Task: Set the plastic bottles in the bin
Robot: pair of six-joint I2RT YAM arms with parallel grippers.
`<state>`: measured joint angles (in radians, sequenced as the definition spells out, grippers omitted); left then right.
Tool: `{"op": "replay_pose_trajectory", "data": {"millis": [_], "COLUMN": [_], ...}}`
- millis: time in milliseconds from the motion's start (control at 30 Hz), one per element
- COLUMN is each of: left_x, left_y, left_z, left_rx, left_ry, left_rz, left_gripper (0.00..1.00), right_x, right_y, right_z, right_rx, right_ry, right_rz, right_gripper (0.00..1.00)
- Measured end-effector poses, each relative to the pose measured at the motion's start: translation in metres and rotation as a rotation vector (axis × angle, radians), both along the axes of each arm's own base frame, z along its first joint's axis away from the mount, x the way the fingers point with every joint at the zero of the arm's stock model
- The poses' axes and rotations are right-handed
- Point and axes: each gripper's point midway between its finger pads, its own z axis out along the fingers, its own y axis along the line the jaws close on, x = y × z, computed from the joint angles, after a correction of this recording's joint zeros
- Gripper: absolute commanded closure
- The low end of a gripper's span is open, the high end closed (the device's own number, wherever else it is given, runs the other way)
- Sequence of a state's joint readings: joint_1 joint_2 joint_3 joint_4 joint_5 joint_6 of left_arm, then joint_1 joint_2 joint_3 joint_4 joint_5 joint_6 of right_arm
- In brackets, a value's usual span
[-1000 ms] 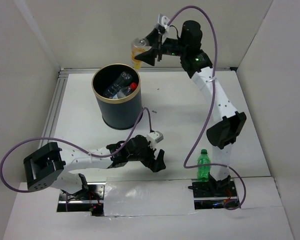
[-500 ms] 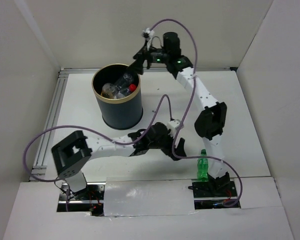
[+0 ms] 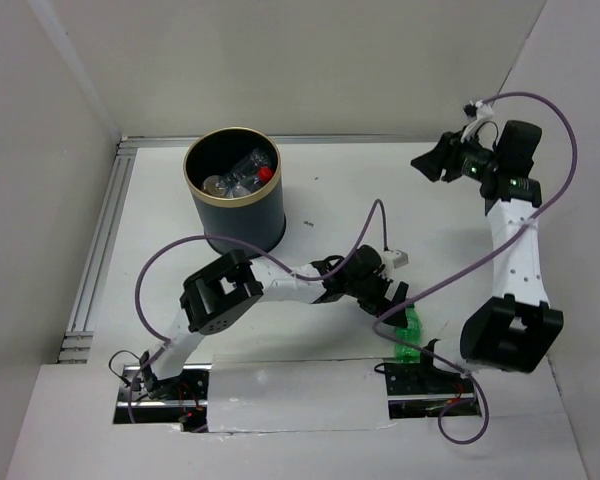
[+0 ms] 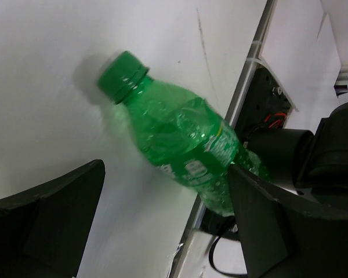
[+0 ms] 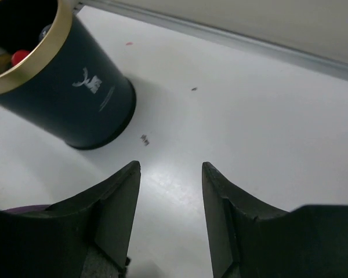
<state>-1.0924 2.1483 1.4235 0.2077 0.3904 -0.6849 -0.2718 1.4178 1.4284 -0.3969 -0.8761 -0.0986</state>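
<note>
A green plastic bottle (image 4: 182, 142) with a green cap lies slanted at the table's near edge, by the right arm's base (image 3: 412, 338). My left gripper (image 4: 165, 194) is open by its cap end, the right finger against the bottle's body; in the top view the gripper (image 3: 392, 298) is just left of it. The dark bin (image 3: 235, 200) with a gold rim stands at the back left and holds several bottles (image 3: 242, 172), one with a red cap. My right gripper (image 5: 169, 174) is open and empty, raised at the back right (image 3: 430, 160), looking toward the bin (image 5: 69, 98).
The right arm's base and wiring (image 4: 278, 124) sit directly in front of the green bottle. A metal rail (image 3: 98, 250) runs along the table's left side. White walls enclose the table on three sides. The left arm's purple cable (image 3: 380, 215) arches over the middle.
The right gripper released an orange-yellow bottle into the bin, then swung away to the back right. The left arm stretched rightward until its open jaws reached the green bottle.
</note>
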Motion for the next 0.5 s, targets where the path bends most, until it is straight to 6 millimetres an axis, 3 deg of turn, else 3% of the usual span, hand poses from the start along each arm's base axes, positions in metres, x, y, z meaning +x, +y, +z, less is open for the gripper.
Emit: {"op": "replay_pose_trajectory", "data": {"millis": [133,267,400,500], "left_x": [-0.017,-0.035,-0.043,-0.04], "left_y": [-0.016,-0.024,-0.034,-0.045], "left_z": [-0.003,-0.002,-0.004,-0.007], "left_rx": [0.01,0.004,0.014,0.039], "left_ry": [0.028,0.067,0.094,0.112], "left_rz": [-0.055,-0.087,-0.096,-0.079], "left_gripper": [0.01,0.01,0.01,0.12], "right_x": [-0.029,-0.035,-0.039,-0.041], "right_y": [0.006,-0.004,-0.011,-0.015], "right_z": [-0.017,-0.05,-0.067,-0.072], "right_rx": [0.025,0.059,0.074,0.08], "right_ry": [0.028,0.112,0.155,0.162], "right_rz": [0.024,-0.003,-0.021,-0.024], "right_gripper": [0.43,0.42,0.41,0.41]}}
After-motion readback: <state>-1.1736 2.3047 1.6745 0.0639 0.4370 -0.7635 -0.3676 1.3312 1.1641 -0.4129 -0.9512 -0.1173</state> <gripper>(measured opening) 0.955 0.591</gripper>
